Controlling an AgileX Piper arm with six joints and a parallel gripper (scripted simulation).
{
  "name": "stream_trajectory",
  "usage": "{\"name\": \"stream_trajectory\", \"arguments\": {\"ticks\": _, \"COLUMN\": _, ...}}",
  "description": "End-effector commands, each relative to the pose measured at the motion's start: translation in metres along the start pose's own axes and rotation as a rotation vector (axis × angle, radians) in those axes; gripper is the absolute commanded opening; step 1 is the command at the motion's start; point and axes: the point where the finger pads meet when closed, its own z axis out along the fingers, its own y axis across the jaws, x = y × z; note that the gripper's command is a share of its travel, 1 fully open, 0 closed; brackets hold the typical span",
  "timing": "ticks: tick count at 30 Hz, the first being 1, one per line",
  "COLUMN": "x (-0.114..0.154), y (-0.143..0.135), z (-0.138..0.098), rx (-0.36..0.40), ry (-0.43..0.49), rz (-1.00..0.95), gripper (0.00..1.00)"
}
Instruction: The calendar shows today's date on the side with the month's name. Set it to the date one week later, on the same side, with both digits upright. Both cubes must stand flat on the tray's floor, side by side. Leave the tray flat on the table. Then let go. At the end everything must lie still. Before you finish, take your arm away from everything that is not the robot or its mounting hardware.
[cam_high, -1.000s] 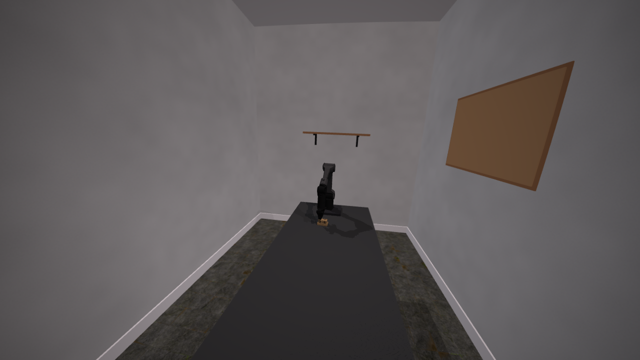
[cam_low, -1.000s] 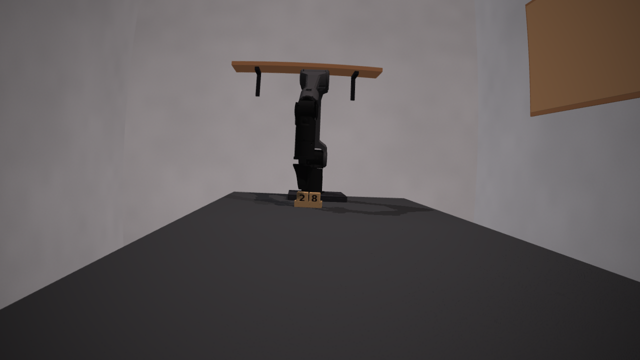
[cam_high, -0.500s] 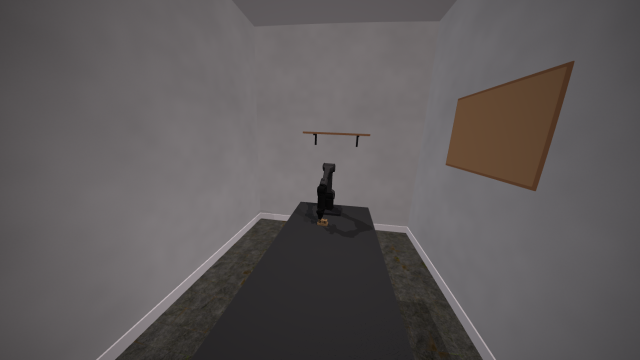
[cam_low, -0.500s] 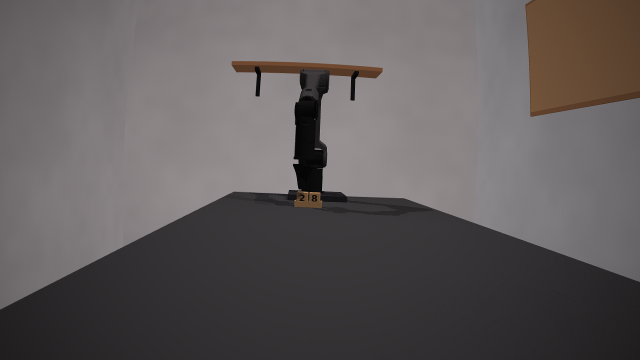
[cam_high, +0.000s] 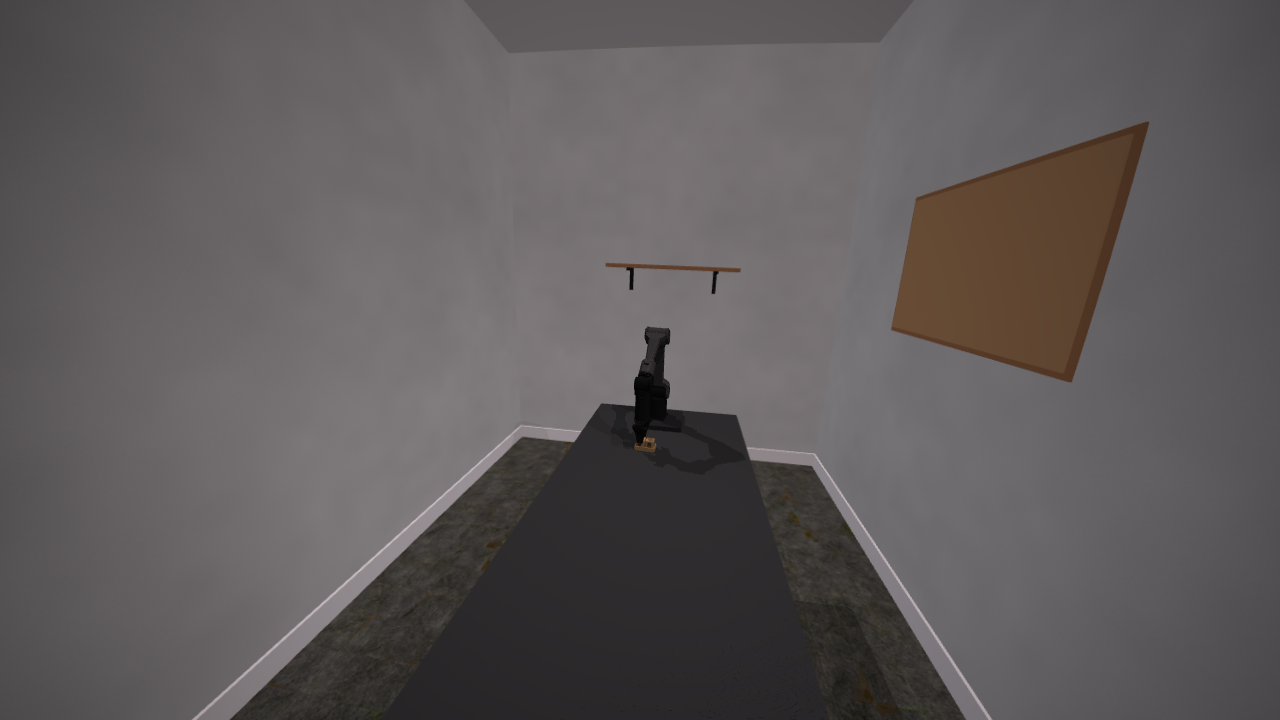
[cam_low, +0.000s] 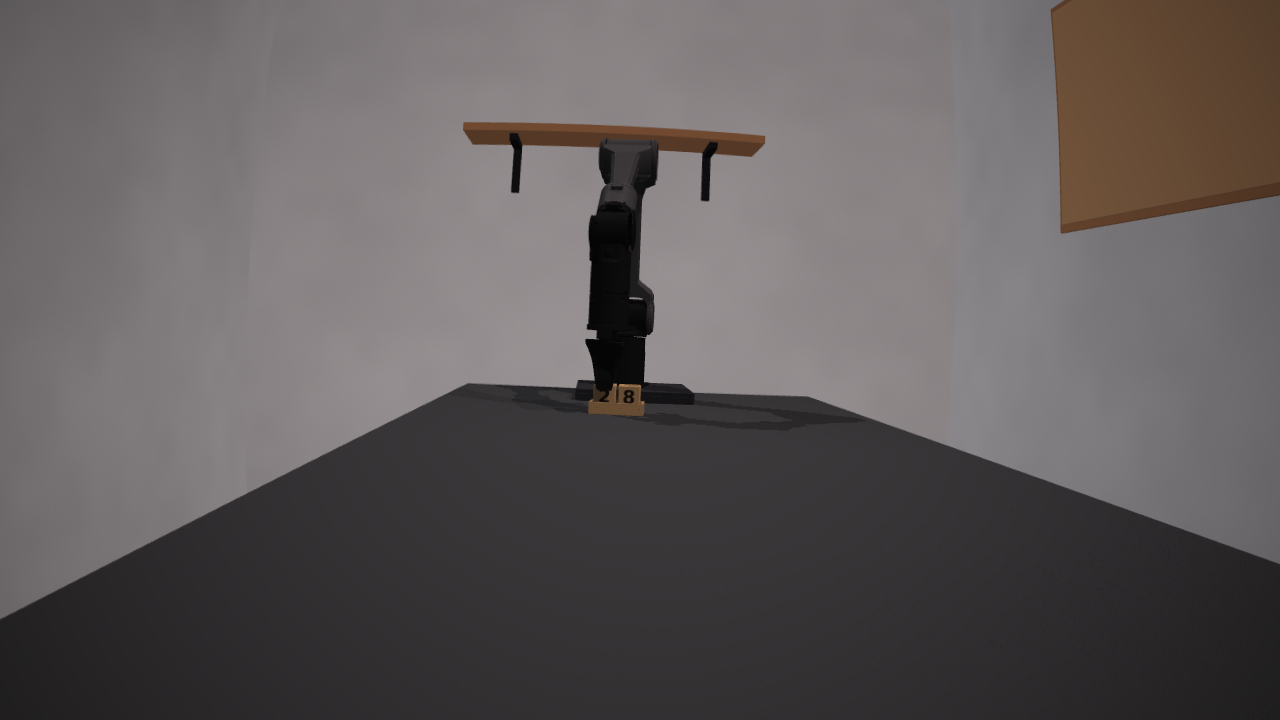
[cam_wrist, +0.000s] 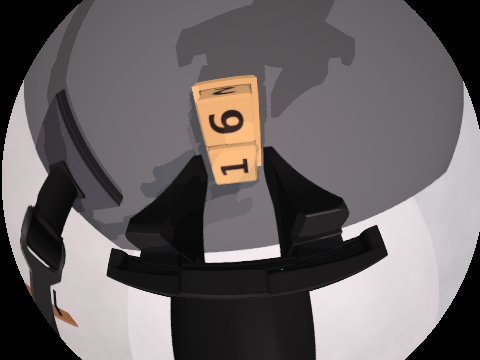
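While the gripper (cam_high: 640, 440) (cam_low: 604, 387) (cam_wrist: 233, 161) stands part-open, holding nothing, two cubes show 2 and 8.
Tray (cam_high: 644, 449) (cam_low: 615, 408) (cam_wrist: 255, 112): wooden, on dark table (cam_high: 635, 573) (cam_low: 626, 555) (cam_wrist: 360, 130), beneath cubes.

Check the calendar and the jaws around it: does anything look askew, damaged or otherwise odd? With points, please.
Nothing stands out. Both cubes (cam_low: 604, 396) (cam_low: 629, 394) sit side by side in the tray (cam_low: 615, 408), and I see no damage.

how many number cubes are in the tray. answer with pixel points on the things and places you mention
2, side by side in the tray (cam_high: 644, 449) (cam_low: 615, 408) (cam_wrist: 258, 120): one topped with 1 (cam_wrist: 234, 167) nearer the end effector (cam_wrist: 233, 161), the other (cam_wrist: 226, 121) beyond it; none seem hidden
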Motion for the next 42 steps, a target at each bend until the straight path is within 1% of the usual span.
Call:
{"name": "stream_trajectory", "arguments": {"ticks": 1, "x": 0.0, "y": 0.0, "z": 0.004, "rx": -0.002, "ry": -0.001, "rz": 0.001, "gripper": 0.62}}
{"name": "stream_trajectory", "arguments": {"ticks": 10, "x": 0.0, "y": 0.0, "z": 0.015, "rx": -0.001, "ry": -0.001, "rz": 0.001, "gripper": 0.62}}
{"name": "stream_trajectory", "arguments": {"ticks": 42, "x": 0.0, "y": 0.0, "z": 0.015, "rx": 0.0, "ry": -0.001, "rz": 0.001, "gripper": 0.62}}
